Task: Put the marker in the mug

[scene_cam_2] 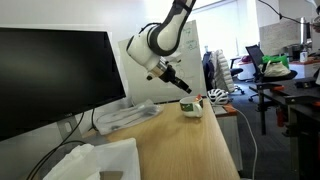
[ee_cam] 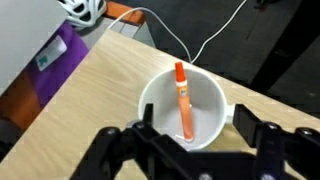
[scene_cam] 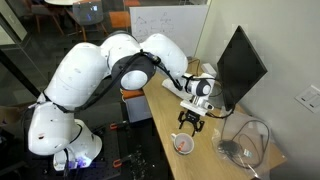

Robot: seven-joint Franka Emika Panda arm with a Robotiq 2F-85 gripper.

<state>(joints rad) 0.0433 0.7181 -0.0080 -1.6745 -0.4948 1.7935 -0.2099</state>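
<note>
Wrist view: the marker (ee_cam: 183,100) stands slanted inside the mug (ee_cam: 212,100), near the bench (ee_cam: 100,90) edge. The task looks done — the claw (ee_cam: 195,135) hovers above, spread and empty — only retreat remains.

White mug (ee_cam: 214,108) stood upright on the wooden tabletop (ee_cam: 110,80), near its edge. Reddish-orange marker (ee_cam: 184,100) lay inside, tilted, upper end against the rim.

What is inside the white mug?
The reddish-orange marker leans inside the mug, its upper end at the far rim. Nothing else shows inside. The mug's near edge shows between the fingers.
</note>
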